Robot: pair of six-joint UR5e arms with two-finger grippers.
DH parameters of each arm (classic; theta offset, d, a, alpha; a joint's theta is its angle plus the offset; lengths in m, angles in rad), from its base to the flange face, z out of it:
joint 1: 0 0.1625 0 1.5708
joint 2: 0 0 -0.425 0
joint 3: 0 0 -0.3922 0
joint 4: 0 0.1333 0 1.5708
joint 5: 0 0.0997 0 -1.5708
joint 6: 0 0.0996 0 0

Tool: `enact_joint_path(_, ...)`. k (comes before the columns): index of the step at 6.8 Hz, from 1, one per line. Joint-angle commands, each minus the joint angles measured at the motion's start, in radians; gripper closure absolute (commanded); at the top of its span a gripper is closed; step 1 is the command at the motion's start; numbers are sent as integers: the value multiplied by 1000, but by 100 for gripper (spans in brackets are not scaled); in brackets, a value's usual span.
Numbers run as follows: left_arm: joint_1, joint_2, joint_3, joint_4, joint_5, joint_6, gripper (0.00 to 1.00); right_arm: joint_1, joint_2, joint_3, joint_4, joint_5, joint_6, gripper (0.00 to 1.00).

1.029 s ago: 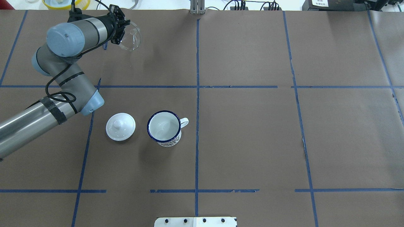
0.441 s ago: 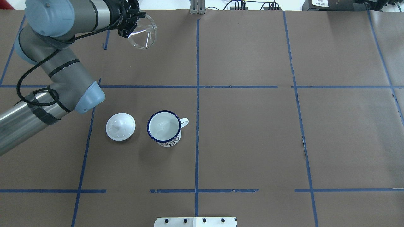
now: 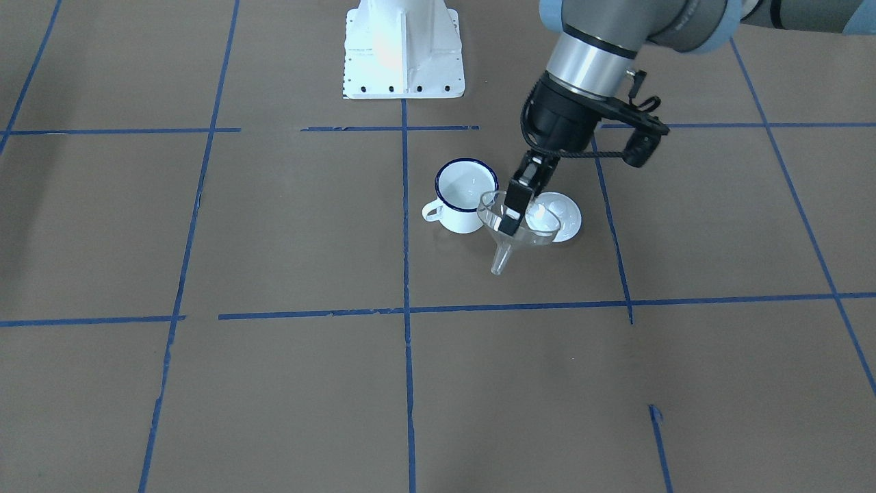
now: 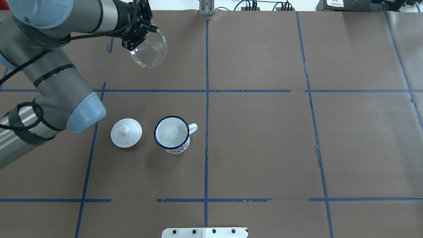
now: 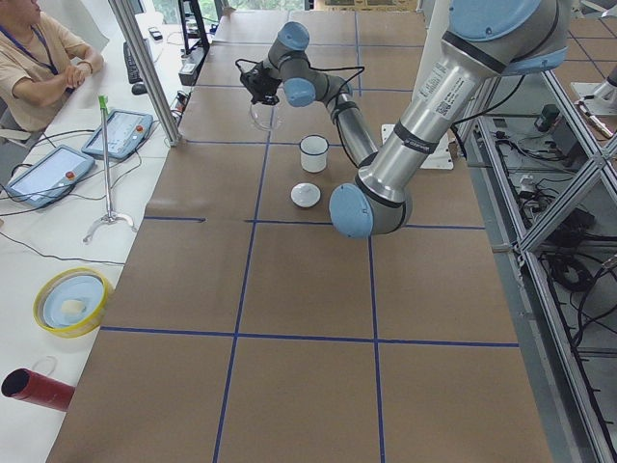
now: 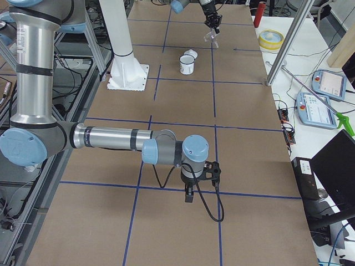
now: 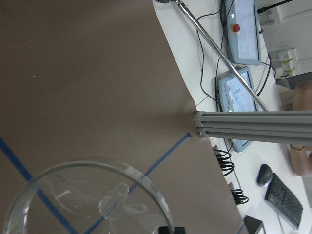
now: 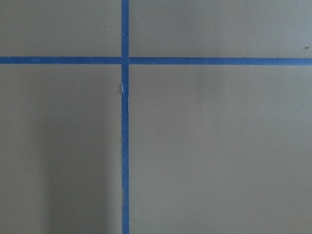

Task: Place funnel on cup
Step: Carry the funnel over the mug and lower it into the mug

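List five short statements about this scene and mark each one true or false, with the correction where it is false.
1. The left hand grips the funnel by its rim. True.
2. The funnel sits on the cup. False: it hangs in the air, well apart from the cup.
3. The cup stands upright and looks empty. True.
4. The white lid covers the cup. False: it lies on the table beside the cup, on the side away from the handle.
5. The funnel's spout points downward. True.
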Motion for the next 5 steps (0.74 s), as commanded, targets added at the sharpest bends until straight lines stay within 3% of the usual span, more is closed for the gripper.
enact_joint_path(1, 98, -95, -86, 393, -57, 147, 100, 0, 0, 0, 0, 0, 0, 0)
enact_joint_path(3, 114, -159, -59, 549, -120, 254, 100, 0, 0, 0, 0, 0, 0, 0)
enact_joint_path(5, 118, -214, 59, 568, -123, 369, 100, 0, 0, 0, 0, 0, 0, 0)
